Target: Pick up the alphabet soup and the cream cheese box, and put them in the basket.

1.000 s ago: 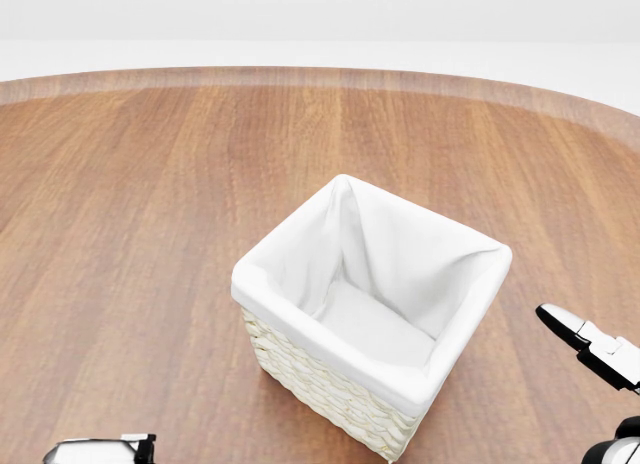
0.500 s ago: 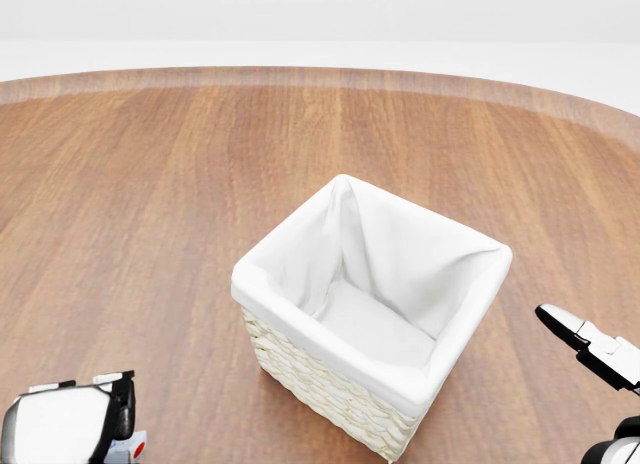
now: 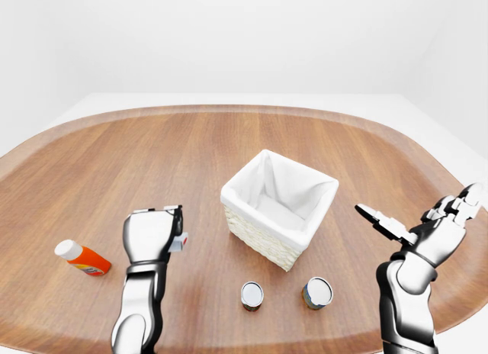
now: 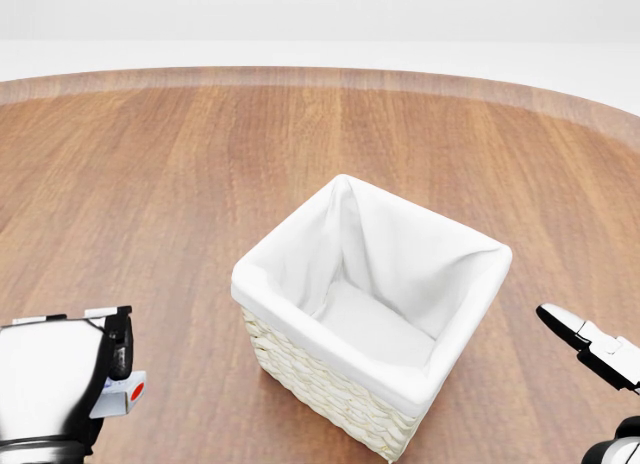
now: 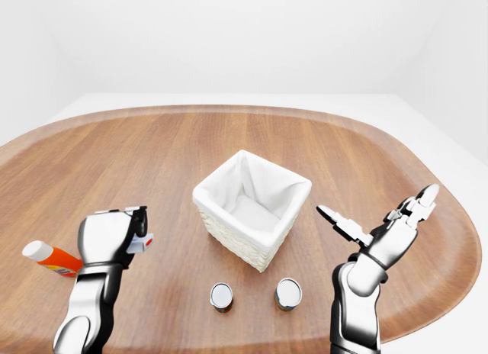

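Observation:
My left hand (image 3: 169,226) is raised to the left of the basket, fingers shut on a small pale box with a red spot, the cream cheese box (image 4: 124,393). The white-lined wicker basket (image 3: 306,235) stands mid-table and holds nothing I can see. Below it in the left-eye view stand two small cans, one silver-topped (image 3: 252,294) and one with a darker wall (image 3: 317,292); I cannot tell which is the alphabet soup. My right hand (image 3: 418,210) hovers to the basket's right, open with fingers spread, holding nothing.
An orange bottle with a white cap (image 3: 82,257) lies on the table at the far left. The oval wooden table (image 3: 152,156) stretches wide behind the basket. White floor and walls surround it.
My left hand has risen into the head view from the bottom left corner, carrying the small box. The right hand and the basket stay where they were.

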Controlling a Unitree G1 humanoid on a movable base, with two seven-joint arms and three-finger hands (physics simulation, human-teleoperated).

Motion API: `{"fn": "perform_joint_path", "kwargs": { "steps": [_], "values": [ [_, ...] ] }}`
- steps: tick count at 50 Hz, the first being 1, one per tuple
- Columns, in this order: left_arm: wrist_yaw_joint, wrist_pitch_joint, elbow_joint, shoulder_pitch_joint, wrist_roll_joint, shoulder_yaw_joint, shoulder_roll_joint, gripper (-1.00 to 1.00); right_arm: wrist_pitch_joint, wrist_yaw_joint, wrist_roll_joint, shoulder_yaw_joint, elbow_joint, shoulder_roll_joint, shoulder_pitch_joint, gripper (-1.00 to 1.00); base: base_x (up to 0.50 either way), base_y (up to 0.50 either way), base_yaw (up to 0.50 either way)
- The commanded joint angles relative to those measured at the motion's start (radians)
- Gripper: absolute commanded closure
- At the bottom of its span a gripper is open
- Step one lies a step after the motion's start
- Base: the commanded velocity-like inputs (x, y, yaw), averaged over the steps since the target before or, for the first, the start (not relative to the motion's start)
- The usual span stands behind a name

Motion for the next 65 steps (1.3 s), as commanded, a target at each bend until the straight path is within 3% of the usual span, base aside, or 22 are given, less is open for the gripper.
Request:
{"fn": "perform_joint_path", "kwargs": {
  "steps": [1, 8, 17, 19, 20, 22, 30, 37, 59, 65],
  "values": [
    [-0.125, 0.018, -0.109, -0.068, 0.061, 0.008, -0.023, 1.0, 0.0, -0.002, 0.0, 0.0, 0.01, -0.001, -0.002, -1.0, 0.0, 0.0, 0.0],
    [-0.211, 0.055, -0.121, -0.153, 0.093, -0.033, -0.037, 1.0, 0.0, -0.004, -0.002, 0.0, 0.006, -0.001, -0.002, -1.0, 0.0, 0.0, 0.0],
    [-0.365, 0.055, -0.216, -0.221, 0.142, -0.05, -0.04, 1.0, 0.0, -0.002, 0.002, 0.0, -0.01, 0.001, 0.001, -1.0, 0.0, 0.0, 0.0],
    [-0.367, 0.055, -0.218, -0.221, 0.143, -0.049, -0.041, 1.0, 0.0, -0.001, 0.002, -0.001, -0.009, 0.001, 0.001, -1.0, 0.0, 0.0, 0.0],
    [-0.411, 0.055, -0.243, -0.242, 0.154, -0.047, -0.04, 1.0, 0.0, -0.001, 0.002, 0.0, -0.011, 0.001, 0.002, -1.0, 0.0, 0.0, 0.0],
    [-0.446, 0.041, -0.256, -0.258, 0.188, -0.071, -0.05, 1.0, 0.0, 0.0, 0.003, -0.001, -0.014, 0.002, 0.003, -1.0, 0.0, 0.0, 0.0],
    [-0.557, 0.026, -0.34, -0.329, 0.238, -0.127, -0.11, 1.0, 0.0, 0.003, 0.004, -0.001, -0.012, 0.002, 0.004, -1.0, 0.0, 0.0, 0.0],
    [-0.597, 0.007, -0.344, -0.385, 0.292, -0.186, -0.162, 1.0, 0.0, 0.006, 0.008, -0.002, 0.003, 0.002, 0.003, -1.0, 0.0, 0.0, 0.0],
    [-0.709, -0.009, -0.217, -0.578, 0.343, -0.221, -0.23, 1.0, 0.0, 0.011, 0.004, 0.002, -0.012, 0.004, 0.007, -1.0, 0.0, 0.0, 0.0],
    [-0.694, 0.009, -0.099, -0.644, 0.349, -0.226, -0.251, 1.0, 0.0, 0.012, 0.002, 0.003, -0.004, 0.004, 0.005, -1.0, 0.0, 0.0, 0.0]
  ]
}}
